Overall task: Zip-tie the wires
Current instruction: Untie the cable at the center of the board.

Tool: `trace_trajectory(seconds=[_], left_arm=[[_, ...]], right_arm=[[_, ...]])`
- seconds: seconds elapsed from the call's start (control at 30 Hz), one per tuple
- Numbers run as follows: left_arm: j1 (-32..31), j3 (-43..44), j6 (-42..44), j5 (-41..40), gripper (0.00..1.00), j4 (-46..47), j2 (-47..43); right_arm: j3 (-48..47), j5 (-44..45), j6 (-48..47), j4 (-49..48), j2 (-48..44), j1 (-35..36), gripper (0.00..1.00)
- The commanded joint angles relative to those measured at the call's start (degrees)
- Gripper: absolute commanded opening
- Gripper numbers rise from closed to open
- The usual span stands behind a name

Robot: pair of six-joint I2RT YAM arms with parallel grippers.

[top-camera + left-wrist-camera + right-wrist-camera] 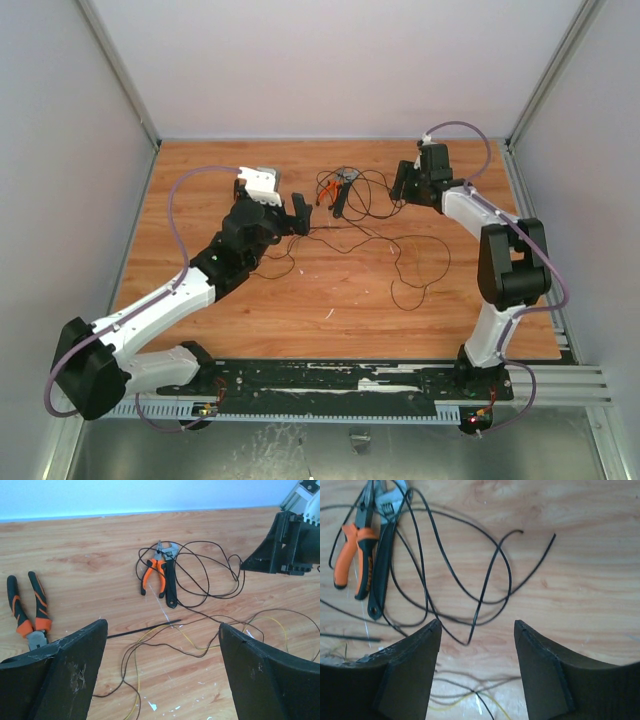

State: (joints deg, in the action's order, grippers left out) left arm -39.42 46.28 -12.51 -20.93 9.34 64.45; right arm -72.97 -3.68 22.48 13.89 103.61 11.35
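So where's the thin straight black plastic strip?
In the left wrist view, the strip lies on the wooden table, below the central orange-handled pliers.

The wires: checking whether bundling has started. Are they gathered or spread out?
Spread out: the wires lie in loose loops, and the zip tie lies straight, not looped around them.

It looked like a robotics lab cell: a paint-flecked wooden counter (330, 315) boxed in by plain white panels (330, 60) on aluminium framing (118, 70) (orange-handled pliers (161, 575) lay about)
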Motion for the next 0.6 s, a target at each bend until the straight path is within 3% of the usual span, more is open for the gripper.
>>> trace_trajectory(seconds=[0.0, 0.23, 0.37, 0.57], left_arm=[[0.53, -0.73, -0.23, -1.17, 0.98, 1.52, -1.21], [0.66, -0.84, 0.07, -1.25, 0.98, 1.28, -2.41], [0.73, -1.09, 0.28, -1.3, 0.98, 1.29, -2.62], [1.1, -1.19, 0.21, -1.16, 0.98, 1.54, -2.19]], right_arm=[[-4.82, 1.66, 1.95, -2.27, 4.1, 0.41, 0.59], [-4.71, 0.68, 2.2, -3.46, 8.04, 0.31, 0.36], [-4.99, 0.52, 1.38, -3.34, 7.19, 0.34, 0.03], [-8.26, 4.39, -2.1, 0.26, 1.96, 0.41, 0.0]])
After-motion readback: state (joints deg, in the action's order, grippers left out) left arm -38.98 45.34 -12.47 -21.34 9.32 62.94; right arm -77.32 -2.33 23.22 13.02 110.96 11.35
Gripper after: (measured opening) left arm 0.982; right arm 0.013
